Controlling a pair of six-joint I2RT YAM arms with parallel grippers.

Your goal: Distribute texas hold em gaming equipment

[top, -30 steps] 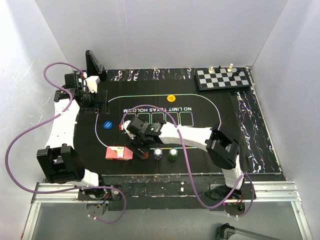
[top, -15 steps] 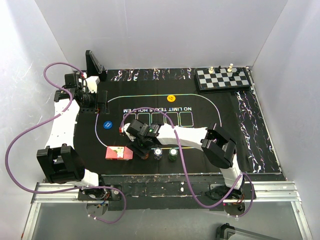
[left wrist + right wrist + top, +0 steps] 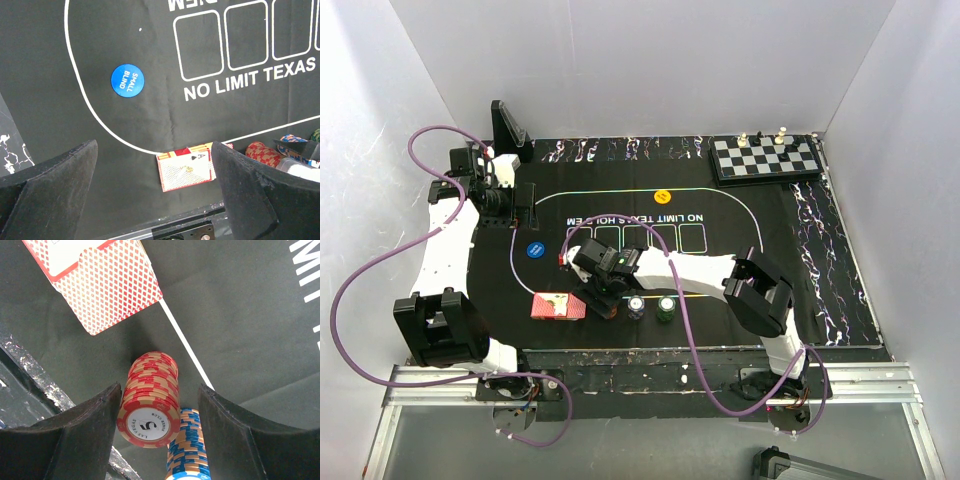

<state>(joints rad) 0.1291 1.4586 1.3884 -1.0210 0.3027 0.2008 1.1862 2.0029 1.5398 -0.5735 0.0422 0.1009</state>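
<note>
Standing on the felt mat [image 3: 240, 315] near its front edge, the red chip stack [image 3: 149, 402] sits between the parted jaws of the right gripper [image 3: 159, 390]. A blue chip stack [image 3: 189, 452] stands just beside it, and the card pack [image 3: 100, 285] lies near. Over the mat, the left gripper [image 3: 155, 147] hangs spread wide, empty.

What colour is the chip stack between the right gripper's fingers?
The chip stack is red with tan stripes, seen best in the right wrist view.

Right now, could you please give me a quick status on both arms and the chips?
Left gripper open, hovering over mat. Right gripper jaws open astride red chip stack, not clamped. Blue chip stack close alongside.
</note>
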